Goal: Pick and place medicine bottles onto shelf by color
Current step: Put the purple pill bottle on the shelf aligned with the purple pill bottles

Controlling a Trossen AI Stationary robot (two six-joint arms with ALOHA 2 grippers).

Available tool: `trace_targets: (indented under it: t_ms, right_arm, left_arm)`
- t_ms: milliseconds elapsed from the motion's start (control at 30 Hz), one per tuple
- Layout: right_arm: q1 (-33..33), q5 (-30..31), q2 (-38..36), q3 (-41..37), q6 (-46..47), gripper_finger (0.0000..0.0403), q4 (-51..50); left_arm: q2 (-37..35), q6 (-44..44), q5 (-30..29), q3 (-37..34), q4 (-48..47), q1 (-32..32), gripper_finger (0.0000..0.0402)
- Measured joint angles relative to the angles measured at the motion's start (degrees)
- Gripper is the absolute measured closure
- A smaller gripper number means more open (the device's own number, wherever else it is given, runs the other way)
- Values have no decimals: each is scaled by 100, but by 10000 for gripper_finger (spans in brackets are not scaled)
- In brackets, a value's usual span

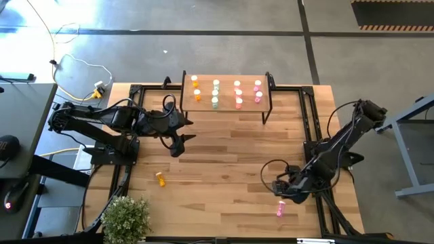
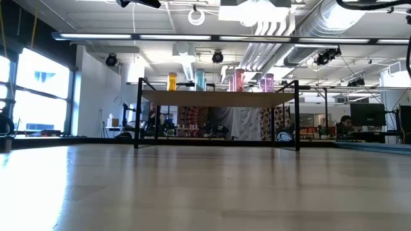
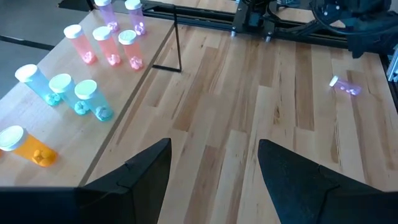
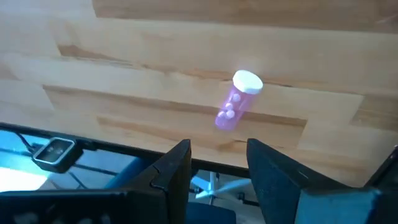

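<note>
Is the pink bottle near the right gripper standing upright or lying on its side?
Lying on its side: the pink bottle rests lengthwise on the table, cap pointing sideways.

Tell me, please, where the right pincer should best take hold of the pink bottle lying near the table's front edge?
Grip the pink bottle across the middle of its round body, coming down from above. It lies on its side on the table, pale cap at one end, so the open right pincer should probably straddle its width, not its length.

overhead view straight down, low view level across table (image 2: 192, 186), 2 wrist views angled at tabletop
</note>
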Motion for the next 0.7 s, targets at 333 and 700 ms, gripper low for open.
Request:
trace_targets:
  t_ms: [333, 700]
  right_arm:
    - [172, -94, 555, -148, 9, 257, 485]
    - [203, -137, 1340, -148, 44, 257, 600]
  left_arm:
    - [0, -2, 1, 0, 41, 0, 172]
    - [0, -7, 2, 0, 41, -2, 172]
